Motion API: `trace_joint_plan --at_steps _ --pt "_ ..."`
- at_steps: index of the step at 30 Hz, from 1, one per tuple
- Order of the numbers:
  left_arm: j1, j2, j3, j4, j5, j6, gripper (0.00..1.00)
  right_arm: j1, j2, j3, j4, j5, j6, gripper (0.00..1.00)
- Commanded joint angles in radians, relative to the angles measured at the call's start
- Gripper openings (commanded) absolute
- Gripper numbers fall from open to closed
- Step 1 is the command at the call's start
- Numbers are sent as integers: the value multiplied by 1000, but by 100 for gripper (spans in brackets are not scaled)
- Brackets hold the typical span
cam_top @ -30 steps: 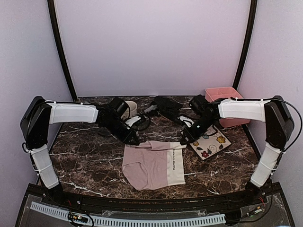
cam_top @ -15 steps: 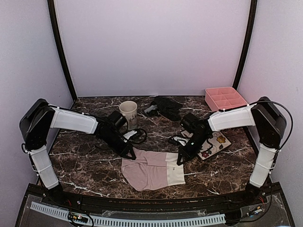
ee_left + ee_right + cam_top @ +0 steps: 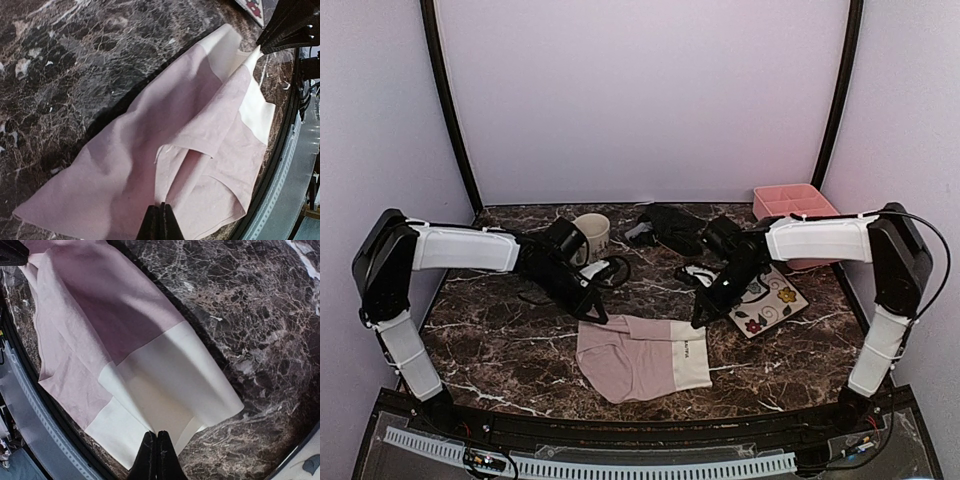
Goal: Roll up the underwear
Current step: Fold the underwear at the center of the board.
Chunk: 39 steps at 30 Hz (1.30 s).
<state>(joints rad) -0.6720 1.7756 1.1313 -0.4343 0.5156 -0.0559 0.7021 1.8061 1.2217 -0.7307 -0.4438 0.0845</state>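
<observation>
With my left tool [image 3: 602,318] and right tool [image 3: 698,321] each pinching a far corner of the pale pink and white cloth underwear [image 3: 642,357] lying front-centre on the dark marble table [image 3: 500,340], I hold that edge raised, presumably to start the roll.

Pale pink covers the body of the soft cloth underwear [image 3: 630,355], with a creamy white band down one side. Under it is the dark brown marble-look table [image 3: 500,340], veined white all over. Behind lies the black ribbed cloth garment [image 3: 672,226], a flash of grey at its edge. The white square plate [image 3: 768,297] carries red and yellow flowers with dark swirls. There's a pink plastic divided box [image 3: 790,203] and a cream mug [image 3: 592,232]. The left arm [image 3: 460,248] and right arm [image 3: 820,238] wear white sleeves over black joints. The left gripper [image 3: 161,212] and right gripper [image 3: 156,440] are both black.
</observation>
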Motion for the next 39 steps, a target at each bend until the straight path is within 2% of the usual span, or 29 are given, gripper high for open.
trace_joint_plan --at_steps 1,8,12,17,27,31,39 --pt "-18 -131 -34 -77 35 9 0 6 -88 -38 -56 -8 24 0" --pt "-90 -186 -153 -22 51 -84 0 49 -144 -183 -13 -44 84 0" --pt "-103 -148 -226 94 41 -172 0 57 -100 -215 51 -50 115 0" --pt "-102 -60 -232 144 -34 -218 0 60 -34 -216 99 -38 132 0" --pt "12 15 -144 92 -100 -131 0 52 86 -93 84 13 92 0" --pt "15 -19 -111 49 -30 -84 0 45 44 -76 41 19 79 0" --pt "12 -150 -162 -11 43 -72 0 62 -64 -128 31 -35 114 0"
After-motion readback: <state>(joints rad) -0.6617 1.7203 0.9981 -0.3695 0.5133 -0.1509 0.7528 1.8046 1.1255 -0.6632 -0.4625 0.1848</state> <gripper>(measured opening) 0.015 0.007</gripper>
